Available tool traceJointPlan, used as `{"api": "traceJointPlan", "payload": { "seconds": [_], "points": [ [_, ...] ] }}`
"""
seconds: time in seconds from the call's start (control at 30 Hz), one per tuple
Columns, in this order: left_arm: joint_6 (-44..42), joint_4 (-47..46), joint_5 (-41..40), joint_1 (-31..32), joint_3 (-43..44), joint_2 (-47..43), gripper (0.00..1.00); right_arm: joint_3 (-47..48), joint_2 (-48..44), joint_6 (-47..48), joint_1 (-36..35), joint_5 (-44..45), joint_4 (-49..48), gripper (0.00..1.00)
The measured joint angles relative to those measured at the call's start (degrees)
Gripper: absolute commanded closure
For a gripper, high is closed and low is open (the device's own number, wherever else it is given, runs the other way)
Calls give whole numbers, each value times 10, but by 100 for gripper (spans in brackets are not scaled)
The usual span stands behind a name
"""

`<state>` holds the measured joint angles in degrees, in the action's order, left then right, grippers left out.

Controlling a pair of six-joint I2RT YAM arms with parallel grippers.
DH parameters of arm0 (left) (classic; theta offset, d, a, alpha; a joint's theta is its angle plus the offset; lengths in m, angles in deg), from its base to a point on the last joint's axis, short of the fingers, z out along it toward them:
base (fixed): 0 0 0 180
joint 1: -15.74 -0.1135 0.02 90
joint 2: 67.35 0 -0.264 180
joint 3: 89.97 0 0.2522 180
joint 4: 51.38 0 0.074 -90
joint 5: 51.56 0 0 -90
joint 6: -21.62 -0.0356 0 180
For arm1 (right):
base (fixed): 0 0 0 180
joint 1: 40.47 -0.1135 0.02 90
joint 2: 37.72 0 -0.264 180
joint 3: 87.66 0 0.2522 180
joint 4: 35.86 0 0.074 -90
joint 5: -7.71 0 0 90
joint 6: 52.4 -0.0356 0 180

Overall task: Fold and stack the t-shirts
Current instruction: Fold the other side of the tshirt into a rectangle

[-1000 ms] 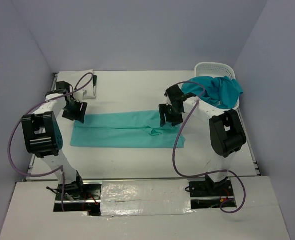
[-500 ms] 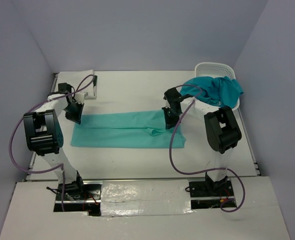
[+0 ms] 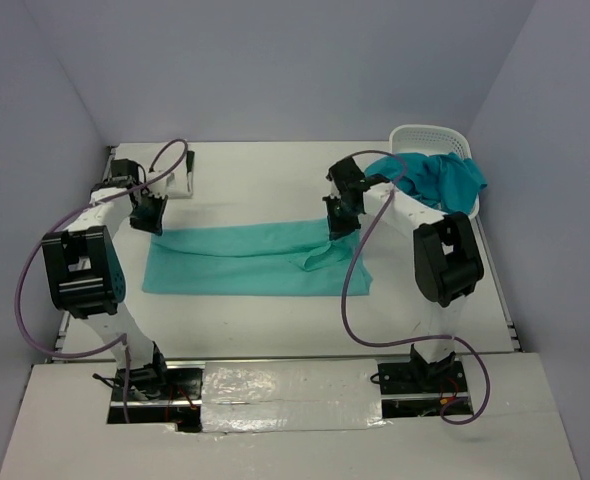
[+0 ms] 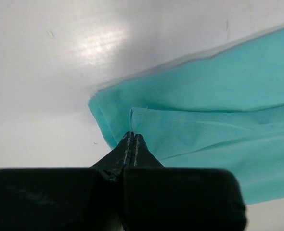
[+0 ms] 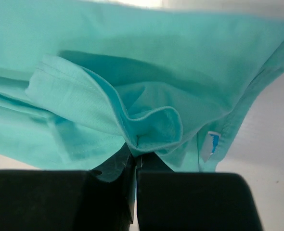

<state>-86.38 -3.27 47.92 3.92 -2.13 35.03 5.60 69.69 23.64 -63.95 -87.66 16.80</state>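
A pale mint t-shirt (image 3: 255,262) lies on the table, folded into a long strip. My left gripper (image 3: 153,218) is at its far left corner. In the left wrist view the jaws (image 4: 133,136) are shut on the edge of the mint cloth (image 4: 219,106). My right gripper (image 3: 342,224) is at the far right corner. It is shut (image 5: 136,153) on a raised fold of the shirt's hem (image 5: 154,127), beside a white label (image 5: 211,145). A teal t-shirt (image 3: 437,180) hangs over the basket. A folded white t-shirt (image 3: 168,163) lies at the back left.
A white lattice laundry basket (image 3: 430,138) stands at the back right corner of the table. Purple cables loop from both arms. Grey walls close in the table on three sides. The arm bases (image 3: 145,385) stand at the near edge.
Both grippers went from open to shut on the mint t-shirt's far corners and shifted slightly toward the back. The right corner now stands lifted in a fold.
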Motion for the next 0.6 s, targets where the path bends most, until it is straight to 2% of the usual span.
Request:
{"api": "traceJointPlan", "payload": {
  "seconds": [0.2, 0.37, 0.47, 0.6],
  "points": [
    [1, -47, 19, 0, 23, -16, 100, 64, 15, 4, 37, -22, 4, 100],
    [2, -82, 51, -9, 27, -23, 100, 56, 22, 7, 60, -26, 13, 100],
    [-11, -90, 73, -14, -1, -52, 100, 25, 16, 7, 60, -34, 9, 100],
    [-46, -81, 78, -16, -81, -109, 100, -33, 2, 1, 57, -48, 10, 100]
  ]
}}
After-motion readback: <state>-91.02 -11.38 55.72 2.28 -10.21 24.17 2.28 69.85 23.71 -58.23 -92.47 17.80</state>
